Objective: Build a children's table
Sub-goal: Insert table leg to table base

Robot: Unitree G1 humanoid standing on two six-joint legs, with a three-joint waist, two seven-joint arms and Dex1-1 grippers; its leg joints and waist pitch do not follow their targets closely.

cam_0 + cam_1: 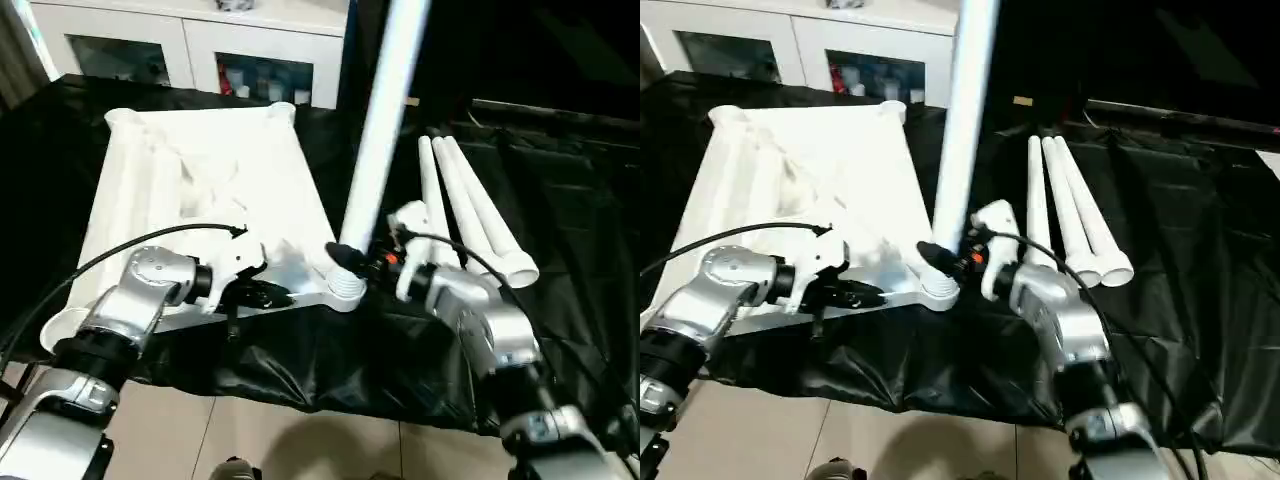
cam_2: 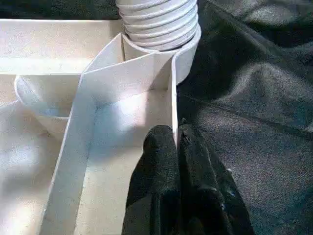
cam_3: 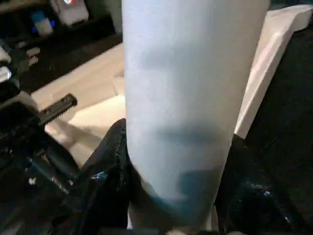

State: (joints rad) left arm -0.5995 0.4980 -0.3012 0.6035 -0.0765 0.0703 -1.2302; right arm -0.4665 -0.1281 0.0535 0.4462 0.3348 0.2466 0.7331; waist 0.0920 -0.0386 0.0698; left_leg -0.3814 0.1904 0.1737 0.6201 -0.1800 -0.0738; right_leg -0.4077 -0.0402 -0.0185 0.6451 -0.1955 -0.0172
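The left claw (image 1: 268, 293) pinches the near rim of the white tabletop (image 1: 210, 170), which lies ribbed side up on the black-covered counter (image 1: 560, 200). The right claw (image 1: 350, 262) grips an upright leg (image 1: 385, 120) standing in the near corner socket (image 1: 345, 290). Three spare legs (image 1: 470, 210) lie beside it.

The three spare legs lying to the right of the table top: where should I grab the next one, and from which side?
Take the outermost of the three spare legs, probably at mid-shaft, from above with fingers straddling its width. The legs lie flat and side by side on the black cover, touching or nearly so, so the outer one offers a free flank. The flared ends near the robot are wider, likely harder to close on.
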